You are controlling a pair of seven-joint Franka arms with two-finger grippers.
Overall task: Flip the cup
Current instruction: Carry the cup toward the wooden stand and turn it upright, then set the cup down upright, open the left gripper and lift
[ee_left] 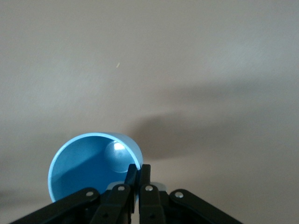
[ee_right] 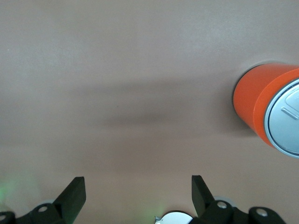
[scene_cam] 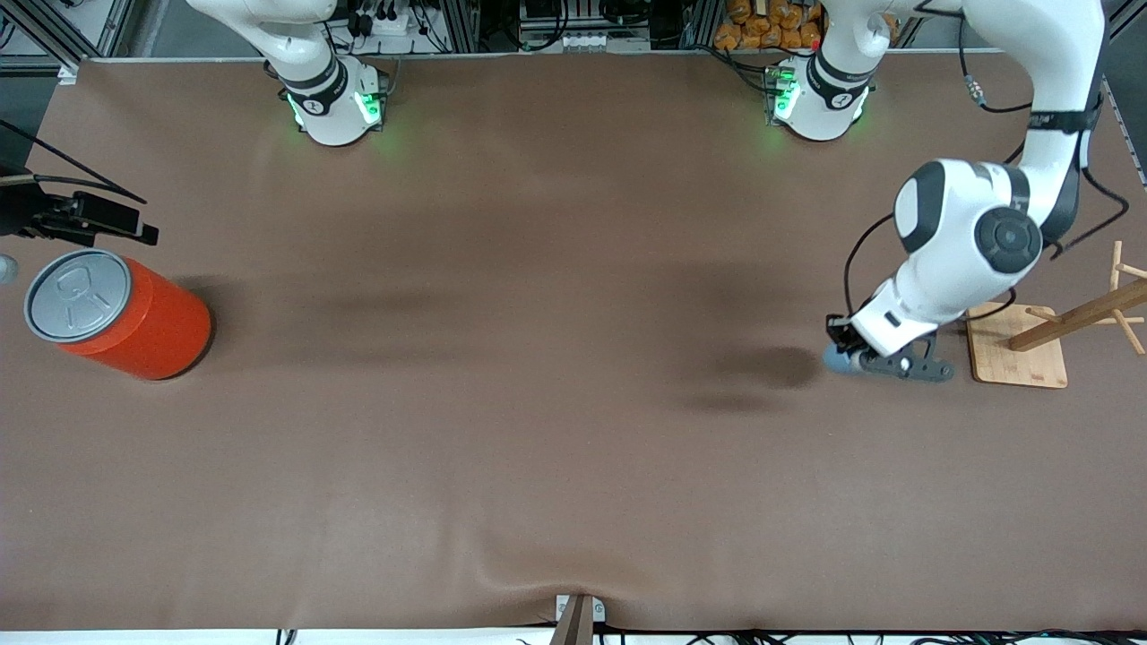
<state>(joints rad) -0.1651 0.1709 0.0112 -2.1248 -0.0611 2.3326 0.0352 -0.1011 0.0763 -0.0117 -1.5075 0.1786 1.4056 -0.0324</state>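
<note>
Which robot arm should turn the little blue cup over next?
The left arm. Its left gripper is already shut on the rim of the light blue cup, beside the wooden rack. The right gripper waits open near the orange can, at the table's right-arm end.

place: robotics lab | cues: aluminium framing (scene_cam: 54, 31), cables (scene_cam: 573, 36), brown-covered table (scene_cam: 538, 403)

The left claw (scene_cam: 847, 358) hides most of the cup (scene_cam: 838, 360).
</note>
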